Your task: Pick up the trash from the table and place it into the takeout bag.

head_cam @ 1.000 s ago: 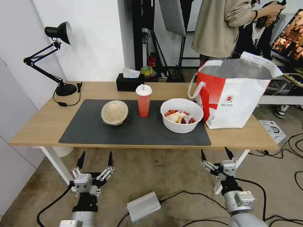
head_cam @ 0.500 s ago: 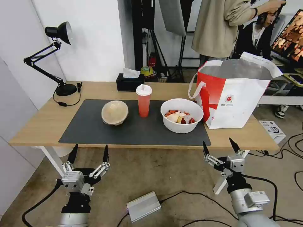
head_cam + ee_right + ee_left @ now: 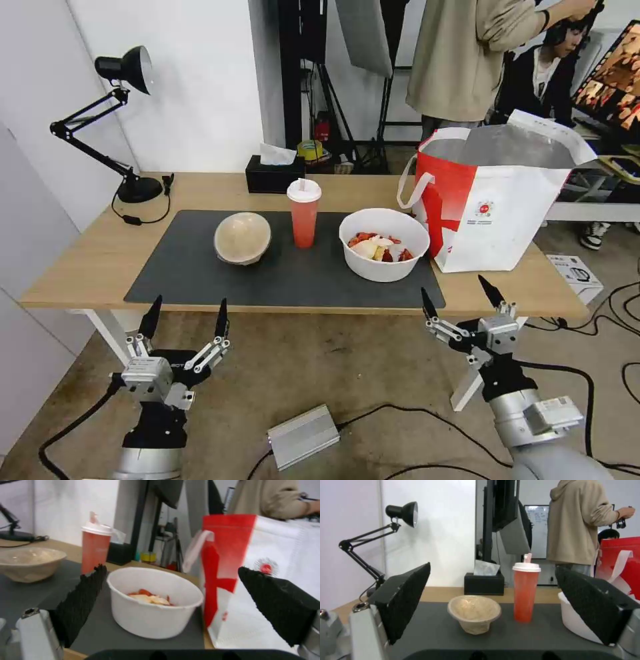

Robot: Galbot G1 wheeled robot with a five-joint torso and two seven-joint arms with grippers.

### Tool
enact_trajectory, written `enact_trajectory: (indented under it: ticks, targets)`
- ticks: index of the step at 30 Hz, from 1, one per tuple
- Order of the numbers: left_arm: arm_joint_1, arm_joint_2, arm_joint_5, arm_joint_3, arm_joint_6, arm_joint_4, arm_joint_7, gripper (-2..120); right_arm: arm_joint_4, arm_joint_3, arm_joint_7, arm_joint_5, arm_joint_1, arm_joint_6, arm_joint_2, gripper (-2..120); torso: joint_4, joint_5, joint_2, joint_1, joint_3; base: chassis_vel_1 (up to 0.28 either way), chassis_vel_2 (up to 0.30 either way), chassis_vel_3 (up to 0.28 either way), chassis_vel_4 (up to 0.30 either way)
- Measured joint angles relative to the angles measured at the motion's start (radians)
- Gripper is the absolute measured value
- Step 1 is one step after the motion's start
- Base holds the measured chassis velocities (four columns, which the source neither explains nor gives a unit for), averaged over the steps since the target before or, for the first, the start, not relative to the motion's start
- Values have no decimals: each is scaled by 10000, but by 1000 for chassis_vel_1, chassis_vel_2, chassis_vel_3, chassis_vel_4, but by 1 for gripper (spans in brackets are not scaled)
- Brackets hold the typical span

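Note:
Three pieces of trash stand in a row on the table's [image 3: 87,257] dark mat: a beige bowl [image 3: 242,237] [image 3: 474,612] [image 3: 28,563], a red cup [image 3: 303,213] [image 3: 525,591] [image 3: 95,548] with a white lid, and a white bowl [image 3: 383,244] [image 3: 155,602] of food scraps. The takeout bag [image 3: 497,197] [image 3: 263,580] stands open at the table's right end, right of the white bowl. My left gripper [image 3: 185,315] and right gripper [image 3: 461,297] are both open and empty, raised in front of the table's near edge.
A black tissue box [image 3: 274,175] [image 3: 484,583] and a black desk lamp [image 3: 110,120] stand along the table's back. A silver box [image 3: 303,437] and cables lie on the floor below. People stand behind the table.
Both grippers have risen toward the table's near edge. The right one has also moved right. Both stay open.

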Motion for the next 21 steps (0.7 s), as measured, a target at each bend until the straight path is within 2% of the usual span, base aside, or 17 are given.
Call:
enact_trajectory:
  ticks: [3,5,6,9,11,14,16,21]
  targets:
    - [-24,-28,0,17,-2,12,6,100,17,-51,0,126,171,-225,-217,100,-1,0,0,0,0,0,0,0,0]
    - [-89,-104,0,79,-2,39,29,100,-52,-157,-33,472,660,-549,-724,100,1,0,0,0,1,0,0,0,0]
    - [-89,-104,0,79,-2,39,29,100,-52,-157,-33,472,660,-549,-724,100,1,0,0,0,1,0,0,0,0]
    - [-132,-136,1,81,-23,114,51,100,-195,-116,-502,960,1151,-963,-1315,100,-1,1,0,0,0,0,0,0,0]
    - [-139,-138,0,79,-33,133,58,100,-238,-105,-623,1095,1267,-1015,-1488,100,0,1,0,0,1,0,0,0,0]
    - [-206,-152,-22,46,-121,252,93,100,-498,-108,-1134,1661,1862,-1107,-2351,100,0,1,0,0,1,0,0,0,0]
    - [-214,-156,-25,43,-128,266,96,100,-535,-113,-1180,1722,1931,-1107,-2446,100,1,-1,0,1,1,0,0,0,0]
    - [-322,-173,-102,-12,-153,410,224,100,-1106,-333,-1703,2479,2731,-1101,-3527,100,0,1,0,1,1,0,0,0,0]
